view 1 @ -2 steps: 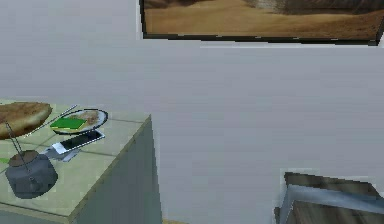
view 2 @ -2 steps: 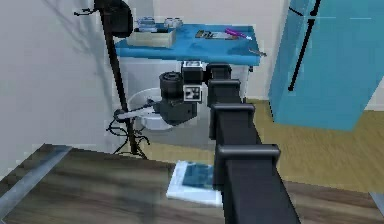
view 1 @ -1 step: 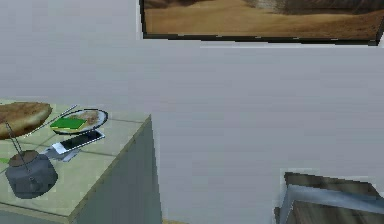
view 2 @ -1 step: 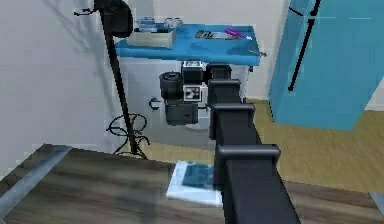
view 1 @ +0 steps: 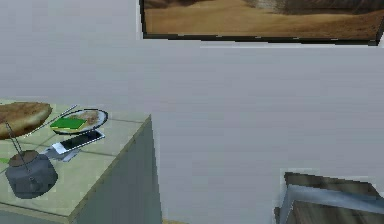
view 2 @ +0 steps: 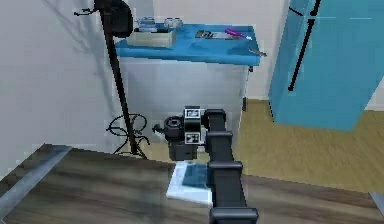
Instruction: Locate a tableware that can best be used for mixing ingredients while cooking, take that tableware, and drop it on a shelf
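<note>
A shallow dish (view 1: 80,121) holding something green, judged the likeliest mixing tableware here, sits on the pale desk (view 1: 122,137) beside a loaf (view 1: 25,115) and just behind a phone (view 1: 78,143). It looks rigid, smooth and breakable, and is probably best taken by its rim. The gripper (view 2: 161,128) hangs beyond a dark wooden desk (view 2: 90,180); whether it holds anything cannot be told.

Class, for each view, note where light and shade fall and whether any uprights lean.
Forward view: the wall is softly lit; the counter is brighter on top than on its side. Arm side view: the blue tabletop is bright; the blue cabinet and black stand lean only in the picture.
</note>
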Tool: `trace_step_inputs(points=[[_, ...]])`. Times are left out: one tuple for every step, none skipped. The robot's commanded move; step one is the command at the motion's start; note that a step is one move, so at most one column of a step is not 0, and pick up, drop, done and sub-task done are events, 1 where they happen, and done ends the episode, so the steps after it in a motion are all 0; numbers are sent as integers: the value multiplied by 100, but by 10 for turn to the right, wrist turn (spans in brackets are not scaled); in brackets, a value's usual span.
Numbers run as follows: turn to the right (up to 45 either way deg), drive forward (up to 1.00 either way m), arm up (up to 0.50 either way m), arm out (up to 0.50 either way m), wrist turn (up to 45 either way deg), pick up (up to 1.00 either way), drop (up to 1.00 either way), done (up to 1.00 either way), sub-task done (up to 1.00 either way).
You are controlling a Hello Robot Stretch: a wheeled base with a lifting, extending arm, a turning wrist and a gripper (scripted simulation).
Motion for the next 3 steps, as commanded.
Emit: trace_step_inputs(points=[[0, 0, -32, 0, 0, 0, 0, 0, 0], [0, 0, 0, 0, 0, 0, 100, 0, 0], [0, 0, 10, 0, 0, 0, 0, 0, 0]])
